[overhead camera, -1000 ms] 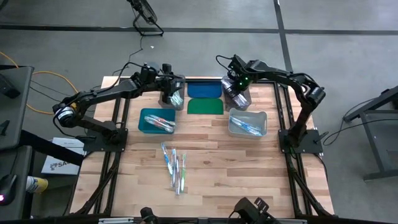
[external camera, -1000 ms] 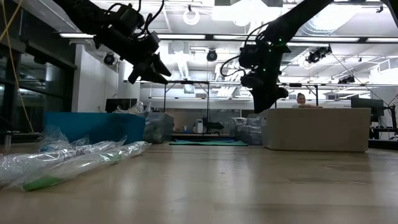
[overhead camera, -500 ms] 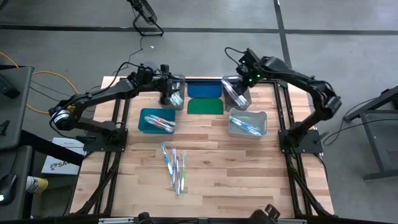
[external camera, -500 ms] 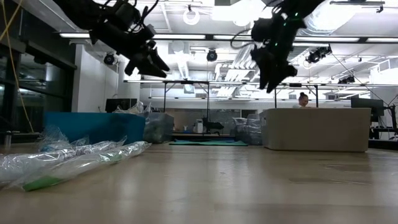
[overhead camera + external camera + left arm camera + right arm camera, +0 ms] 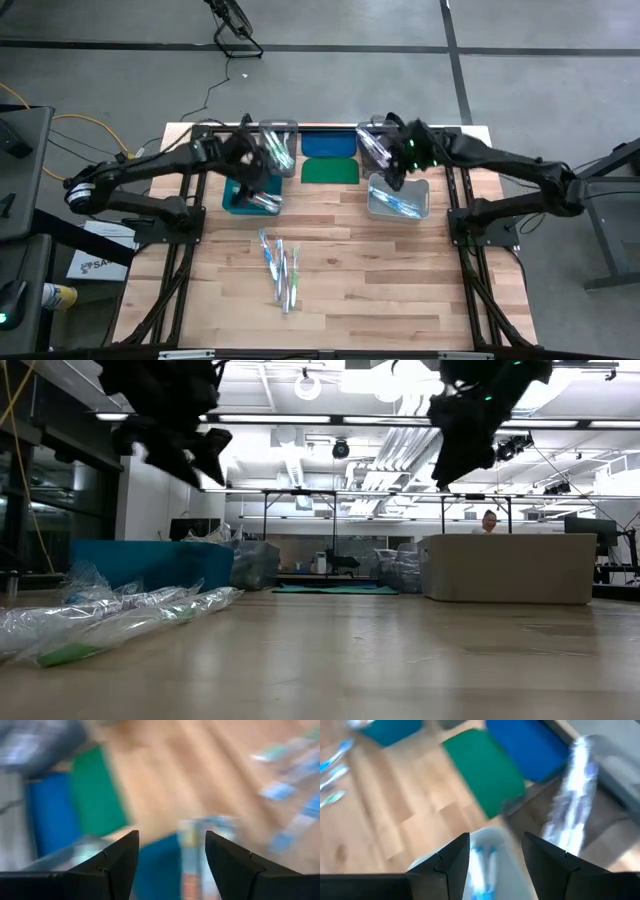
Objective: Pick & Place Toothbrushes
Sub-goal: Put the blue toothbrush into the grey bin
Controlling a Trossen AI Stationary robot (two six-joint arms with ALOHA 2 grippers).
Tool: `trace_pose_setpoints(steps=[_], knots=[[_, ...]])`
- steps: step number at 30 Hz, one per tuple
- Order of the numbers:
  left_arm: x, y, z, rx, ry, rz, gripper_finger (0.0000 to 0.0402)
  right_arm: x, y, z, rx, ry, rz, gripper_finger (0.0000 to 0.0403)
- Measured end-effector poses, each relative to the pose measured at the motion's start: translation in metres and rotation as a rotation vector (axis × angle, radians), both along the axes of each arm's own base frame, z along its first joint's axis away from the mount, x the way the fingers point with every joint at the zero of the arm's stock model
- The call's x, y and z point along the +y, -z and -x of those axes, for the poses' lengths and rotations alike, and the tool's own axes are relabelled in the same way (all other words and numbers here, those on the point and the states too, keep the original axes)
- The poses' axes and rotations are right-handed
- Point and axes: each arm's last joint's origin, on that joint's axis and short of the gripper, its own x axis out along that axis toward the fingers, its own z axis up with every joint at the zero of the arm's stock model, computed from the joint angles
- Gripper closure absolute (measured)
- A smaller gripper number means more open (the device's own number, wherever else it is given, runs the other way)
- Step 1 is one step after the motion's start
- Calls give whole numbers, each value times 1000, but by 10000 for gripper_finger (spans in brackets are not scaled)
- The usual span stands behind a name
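Several loose toothbrushes (image 5: 280, 270) lie flat on the wooden table, near its middle. My left gripper (image 5: 171, 837) hangs open above the teal bin (image 5: 240, 197), which has toothbrushes in it. My right gripper (image 5: 495, 840) hangs open above the clear near bin (image 5: 398, 197), which holds blue toothbrushes (image 5: 481, 857). Nothing is between either pair of fingers. Both grippers slant downward, well above the table in the low view, with the left gripper (image 5: 190, 455) on the picture's left and the right gripper (image 5: 455, 460) on its right.
Two clear bins (image 5: 279, 140) (image 5: 377, 145) with wrapped toothbrushes stand at the far edge. Between them lies a flat blue lid (image 5: 328, 145), with a green lid (image 5: 330, 171) just in front of it. A person sits in the room behind the table (image 5: 489, 520).
Both grippers have drawn back from the far clear bins toward the table's near edge. The left one now hangs over the teal bin. The right one has also risen and hangs over the clear near bin. The loose toothbrushes have not moved.
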Motion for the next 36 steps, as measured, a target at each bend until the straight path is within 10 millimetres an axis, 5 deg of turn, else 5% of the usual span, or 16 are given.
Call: trace_pose_setpoints(steps=[12, 22, 36], knots=[[-94, 17, -15, 204, 349, -16, 184, 93, -6, 10, -84, -222, 70, 229], [-152, 46, -21, 343, 440, -87, 184, 163, -4, 14, -128, -280, 55, 229], [-186, 105, -53, 426, 469, -185, 184, 227, 12, 13, -178, -337, -17, 229]])
